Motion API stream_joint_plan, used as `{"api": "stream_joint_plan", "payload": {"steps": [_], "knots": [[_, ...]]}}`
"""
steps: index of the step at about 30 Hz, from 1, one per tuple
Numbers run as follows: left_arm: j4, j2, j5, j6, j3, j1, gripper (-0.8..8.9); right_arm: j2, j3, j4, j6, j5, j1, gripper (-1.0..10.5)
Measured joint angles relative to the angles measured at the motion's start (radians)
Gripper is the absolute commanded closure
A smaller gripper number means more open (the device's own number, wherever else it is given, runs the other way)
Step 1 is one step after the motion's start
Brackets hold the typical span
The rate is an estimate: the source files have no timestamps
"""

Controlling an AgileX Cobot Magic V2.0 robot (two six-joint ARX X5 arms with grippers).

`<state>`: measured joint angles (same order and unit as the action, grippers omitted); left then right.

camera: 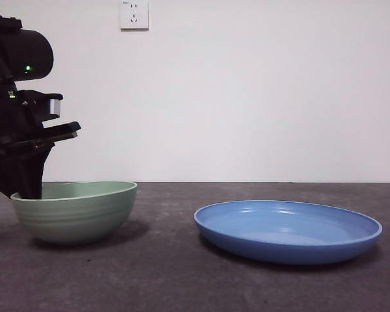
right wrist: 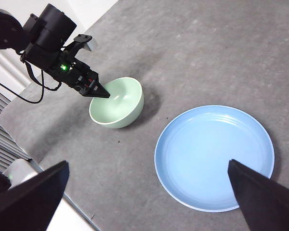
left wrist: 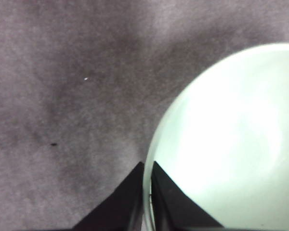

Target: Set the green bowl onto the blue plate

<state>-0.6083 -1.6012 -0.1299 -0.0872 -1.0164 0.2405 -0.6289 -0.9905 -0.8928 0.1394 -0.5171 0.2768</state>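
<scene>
The green bowl [camera: 78, 211] [right wrist: 118, 102] stands on the dark table, to the left of the blue plate [camera: 286, 231] [right wrist: 214, 156], with a gap of table between them. My left gripper [camera: 29, 192] [left wrist: 147, 192] [right wrist: 103, 94] comes down from the left and is shut on the bowl's left rim, one jaw inside and one outside. The bowl's pale inside [left wrist: 231, 144] fills much of the left wrist view. My right gripper [right wrist: 148, 162] hangs high above the table with its jaws wide open and nothing between them. The plate holds nothing.
The grey table [camera: 182, 273] ends at a white wall with a socket [camera: 134, 14]. The left arm's black body and cables [right wrist: 38, 43] rise beside the bowl. The table's edge [right wrist: 62, 192] runs well away from the bowl's side.
</scene>
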Motion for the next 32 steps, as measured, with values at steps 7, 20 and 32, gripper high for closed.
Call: {"api": "stream_joint_plan", "payload": {"steps": [7, 20, 32], "knots": [[-0.084, 0.000, 0.002, -0.018, -0.055, 0.029, 7.99, 0.000, 0.000, 0.000, 0.000, 0.000, 0.000, 3.5], [-0.336, -0.109, 0.002, -0.055, -0.478, 0.216, 7.99, 0.000, 0.000, 0.000, 0.000, 0.000, 0.000, 3.5], [-0.339, -0.356, 0.002, -0.084, -0.720, 0.414, 7.99, 0.000, 0.000, 0.000, 0.000, 0.000, 0.000, 3.5]]}}
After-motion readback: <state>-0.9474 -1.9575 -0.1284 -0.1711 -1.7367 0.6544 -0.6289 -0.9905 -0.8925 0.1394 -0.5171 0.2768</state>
